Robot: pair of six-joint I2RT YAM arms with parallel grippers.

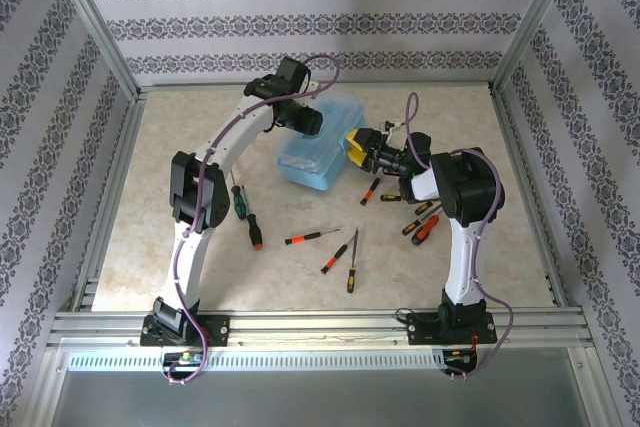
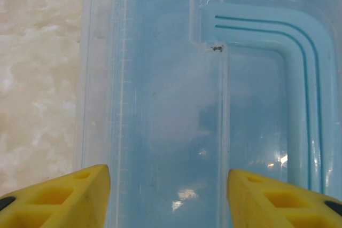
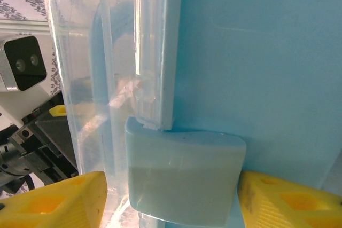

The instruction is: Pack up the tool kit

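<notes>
The blue case (image 1: 318, 152) sits toward the surface's far edge, midway along. The left tool (image 2: 168, 196) gapes wide above its lid (image 2: 160, 105); the right tool (image 3: 171, 201), also spread, straddles the latch (image 3: 184, 174).

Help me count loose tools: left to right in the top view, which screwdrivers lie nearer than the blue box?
Green-handled screwdriver, long orange-handled screwdriver, two thin red-handled screwdrivers, yellow-and-black-handled screwdriver, cluster of several screwdrivers by the right arm.
</notes>
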